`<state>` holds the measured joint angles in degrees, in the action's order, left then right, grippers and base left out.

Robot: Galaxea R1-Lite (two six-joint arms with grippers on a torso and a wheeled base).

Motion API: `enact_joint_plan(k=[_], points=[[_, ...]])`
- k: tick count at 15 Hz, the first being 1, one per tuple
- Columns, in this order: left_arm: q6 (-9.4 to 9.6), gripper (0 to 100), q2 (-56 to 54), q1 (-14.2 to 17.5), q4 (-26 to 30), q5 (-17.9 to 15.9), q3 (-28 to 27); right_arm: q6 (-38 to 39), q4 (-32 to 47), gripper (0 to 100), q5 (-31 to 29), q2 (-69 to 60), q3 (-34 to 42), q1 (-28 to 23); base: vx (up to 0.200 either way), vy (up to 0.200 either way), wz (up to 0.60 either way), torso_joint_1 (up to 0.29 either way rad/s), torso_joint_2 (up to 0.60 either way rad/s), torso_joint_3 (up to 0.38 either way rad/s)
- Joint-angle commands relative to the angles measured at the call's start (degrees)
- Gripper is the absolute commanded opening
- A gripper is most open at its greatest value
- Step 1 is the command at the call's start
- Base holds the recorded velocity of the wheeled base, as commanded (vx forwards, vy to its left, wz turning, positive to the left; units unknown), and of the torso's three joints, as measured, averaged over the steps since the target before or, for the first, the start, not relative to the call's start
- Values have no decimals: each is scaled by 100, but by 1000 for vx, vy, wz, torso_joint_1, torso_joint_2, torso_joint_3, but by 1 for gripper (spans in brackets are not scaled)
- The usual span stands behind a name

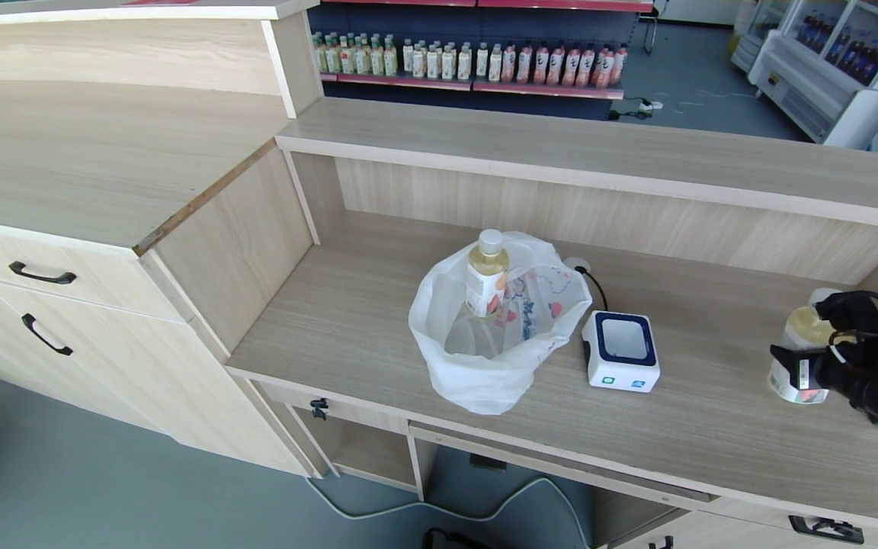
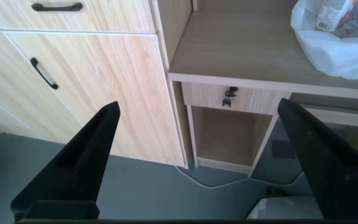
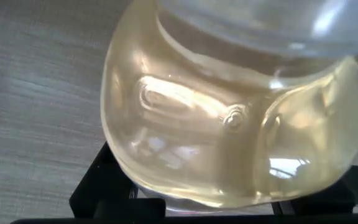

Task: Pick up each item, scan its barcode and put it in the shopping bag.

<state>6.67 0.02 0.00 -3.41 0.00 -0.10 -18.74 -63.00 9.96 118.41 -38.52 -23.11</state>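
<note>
No writing is legible. Labels on the bagged bottle (image 1: 486, 284) and the held bottle (image 1: 799, 358) are too small

A pale wood-grain counter (image 1: 378, 320) is stretching across the scene. A white, half-translucent shopping bag (image 1: 477, 381) is showing red and blue printed marks. The bagged bottle (image 1: 486, 267) is showing pale yellow liquid, a white cap and a white label touched with red. The scanner (image 1: 622, 352) is wearing a white shell with a dark navy frame around a grey window, plus one green and one blue square. The right gripper (image 1: 816, 343) is showing black against a second bottle (image 1: 797, 381) of pale yellow liquid with a white label. Drawer handles (image 1: 41, 274) are showing black.
</note>
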Motion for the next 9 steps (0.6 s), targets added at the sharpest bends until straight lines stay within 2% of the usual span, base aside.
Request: enact_joint_plan(k=[1, 2, 3, 6, 9], points=[[1, 100, -2, 0, -1, 0, 1, 687, 2732, 0, 1280, -2436, -279, 44, 0, 0, 0, 0, 0, 0], [1, 100, -2, 0, -1, 0, 1, 1074, 3822, 0, 2063, -3113, -481, 228, 0, 0, 0, 0, 0, 0], [1, 100, -2, 0, -1, 0, 1, 1469, 4498, 0, 2678, -3632, -569, 545, 0, 0, 0, 0, 0, 0], [1, 100, -2, 0, -1, 0, 1, 2717, 4613, 0, 4154, -4651, -358, 1327, 0, 0, 0, 0, 0, 0], [1, 100, -2, 0, -1, 0, 1, 3658, 4621, 0, 4295, -5143, -384, 2294, 0, 0, 0, 0, 0, 0]])
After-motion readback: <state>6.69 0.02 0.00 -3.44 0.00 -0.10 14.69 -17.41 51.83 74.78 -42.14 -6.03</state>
